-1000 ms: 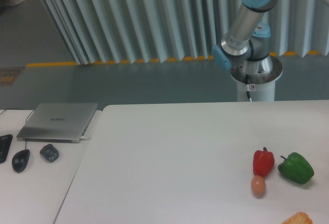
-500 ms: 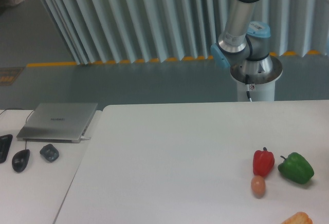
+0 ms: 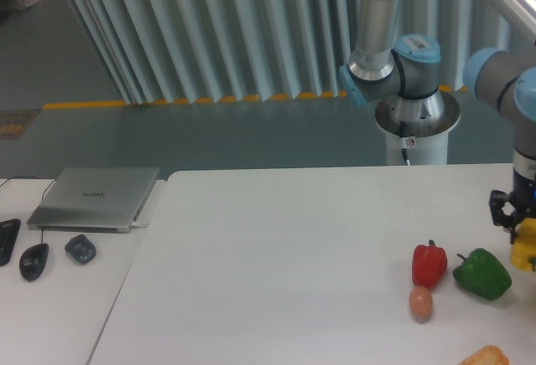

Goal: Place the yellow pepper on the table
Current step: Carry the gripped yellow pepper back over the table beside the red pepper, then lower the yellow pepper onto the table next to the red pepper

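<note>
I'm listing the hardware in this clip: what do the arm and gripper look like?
The arm has silver-grey tubes with light blue joint caps, on a round metal base with a thin dark cable. The gripper is black, at the right edge.

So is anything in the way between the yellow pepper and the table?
Nothing visible. The pincer holds the yellow pepper at the right edge, above bare table; the green pepper sits just beside it.

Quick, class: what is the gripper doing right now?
Gripper: closed on the yellow pepper, at the right edge of view above the table.
</note>
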You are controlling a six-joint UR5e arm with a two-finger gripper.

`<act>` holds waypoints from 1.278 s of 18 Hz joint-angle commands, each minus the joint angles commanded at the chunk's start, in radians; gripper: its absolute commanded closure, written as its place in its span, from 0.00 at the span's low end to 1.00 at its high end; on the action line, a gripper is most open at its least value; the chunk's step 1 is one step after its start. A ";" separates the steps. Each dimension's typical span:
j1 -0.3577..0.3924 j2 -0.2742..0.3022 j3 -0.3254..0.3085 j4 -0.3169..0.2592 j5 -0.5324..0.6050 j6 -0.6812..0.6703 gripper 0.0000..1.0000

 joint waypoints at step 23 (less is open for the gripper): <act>-0.348 -0.049 -0.071 -0.051 -0.140 -0.071 0.41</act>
